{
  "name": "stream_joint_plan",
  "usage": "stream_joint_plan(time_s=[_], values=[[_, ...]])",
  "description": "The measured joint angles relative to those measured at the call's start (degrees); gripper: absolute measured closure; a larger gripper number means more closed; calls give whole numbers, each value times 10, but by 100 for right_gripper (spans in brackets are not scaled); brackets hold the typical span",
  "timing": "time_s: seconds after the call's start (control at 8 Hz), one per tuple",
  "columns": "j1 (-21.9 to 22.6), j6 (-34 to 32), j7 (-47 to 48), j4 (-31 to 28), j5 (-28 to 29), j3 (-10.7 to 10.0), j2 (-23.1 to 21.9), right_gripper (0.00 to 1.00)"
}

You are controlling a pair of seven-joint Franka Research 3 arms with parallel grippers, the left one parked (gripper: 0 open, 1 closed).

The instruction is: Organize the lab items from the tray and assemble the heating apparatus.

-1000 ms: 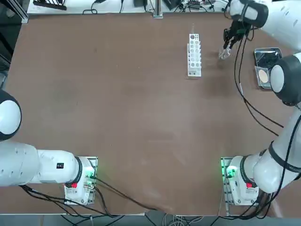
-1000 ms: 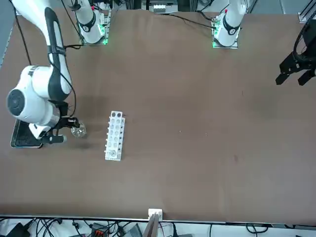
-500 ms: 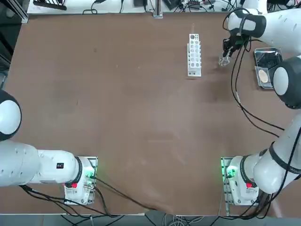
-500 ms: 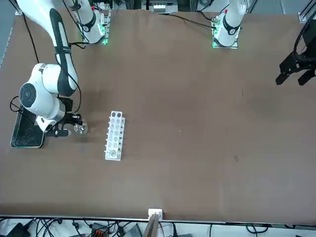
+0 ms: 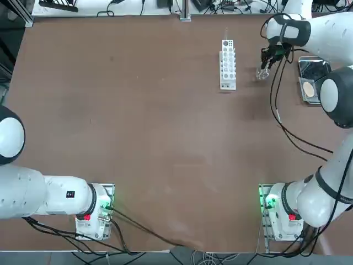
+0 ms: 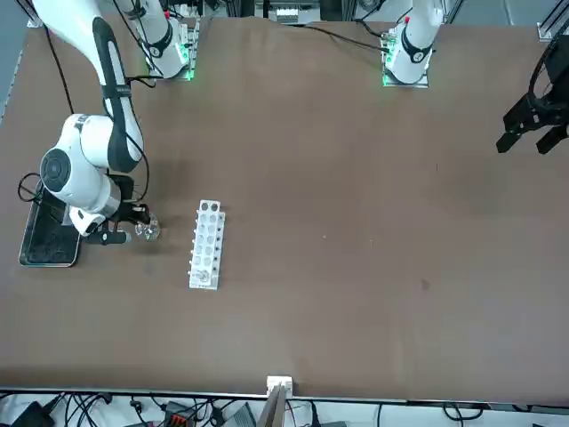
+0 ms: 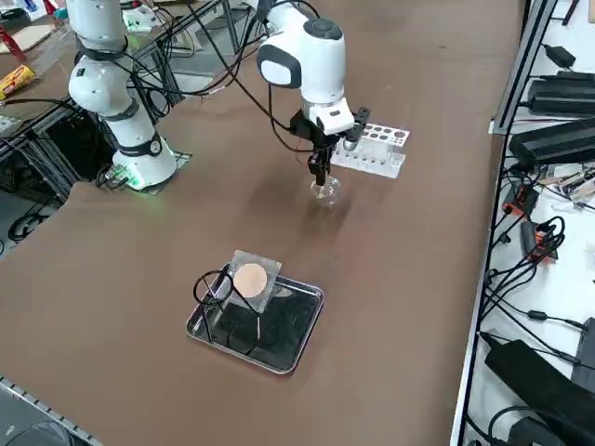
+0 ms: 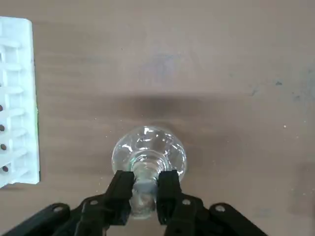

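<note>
My right gripper (image 8: 145,189) is shut on the neck of the small clear glass burner (image 8: 148,152). It holds the burner (image 5: 262,73) upright, low at the table, between the white rack and the tray; whether it touches the table I cannot tell. The right side view shows the gripper (image 7: 319,172) straight above the burner (image 7: 324,190). The shiny metal tray (image 7: 311,316) lies near the table's right edge. In it stands the black wire stand (image 7: 216,288), with the round tan disc (image 7: 249,279) on its square mesh. The tray (image 6: 49,240) also shows in the front view behind the arm.
The white holed rack (image 5: 228,63) lies just to the left of the burner, a hand's width away, and shows beside it in the wrist view as well (image 8: 17,98). The brown table stretches wide toward the robot's bases.
The right gripper has barely moved with the burner. Its grip has not changed.
</note>
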Motion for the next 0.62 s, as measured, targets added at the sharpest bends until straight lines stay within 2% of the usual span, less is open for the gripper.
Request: stream_joint_plan(time_s=[0.62], values=[[1,9,0,-7,0,0,7,71]])
